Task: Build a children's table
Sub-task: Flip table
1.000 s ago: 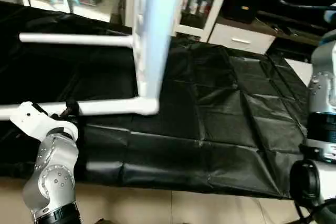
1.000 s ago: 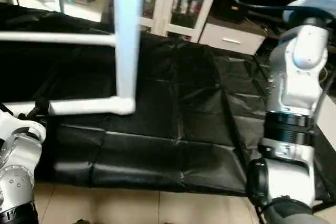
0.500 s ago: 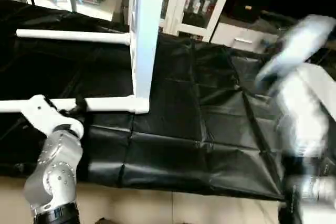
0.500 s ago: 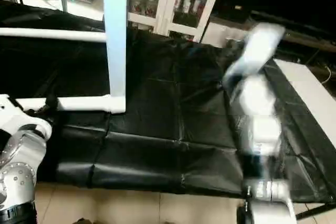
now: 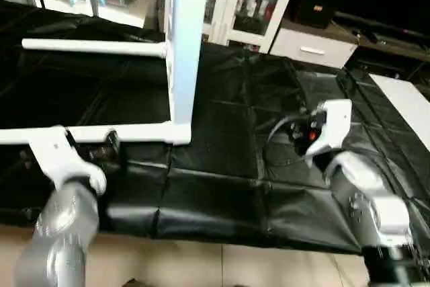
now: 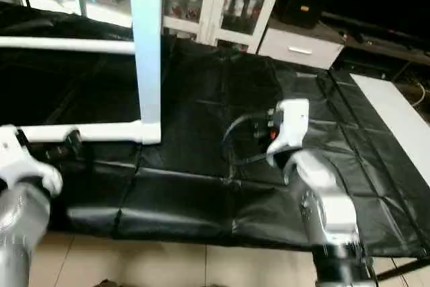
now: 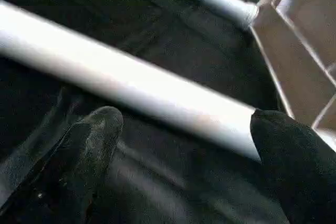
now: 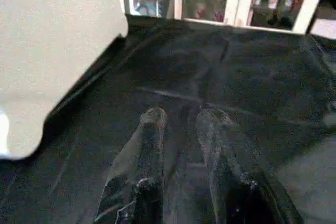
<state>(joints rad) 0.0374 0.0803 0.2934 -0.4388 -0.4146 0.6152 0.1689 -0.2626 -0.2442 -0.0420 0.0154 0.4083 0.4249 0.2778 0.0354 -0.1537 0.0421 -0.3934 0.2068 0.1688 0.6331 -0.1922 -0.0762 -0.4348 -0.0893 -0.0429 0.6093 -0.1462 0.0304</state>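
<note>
The children's table lies on its side on the black sheet [image 5: 269,166]. Its white top [image 5: 183,52] stands on edge, and two white legs point left: an upper leg [image 5: 94,46] and a lower leg [image 5: 134,132]. My left gripper [image 7: 184,129] is at the lower leg, wide open. The leg [image 7: 136,87] runs crosswise just past its black fingertips [image 7: 97,129], and nothing is gripped. My right gripper [image 8: 179,119] hovers low over the sheet to the right of the top. It faces the cabinet behind the sheet, and its fingers [image 8: 149,129] are a narrow gap apart with nothing between them.
A white glass-fronted cabinet [image 5: 259,5] and a low white drawer unit [image 5: 312,48] stand behind the sheet. A white surface [image 5: 403,99] lies at the right. The sheet's front edge drops to the tiled floor [image 5: 201,263].
My right arm has swung down from a raised pose to low over the sheet, now pointing toward the cabinet behind the sheet. The left gripper stays at the lower leg and has opened a little wider.
</note>
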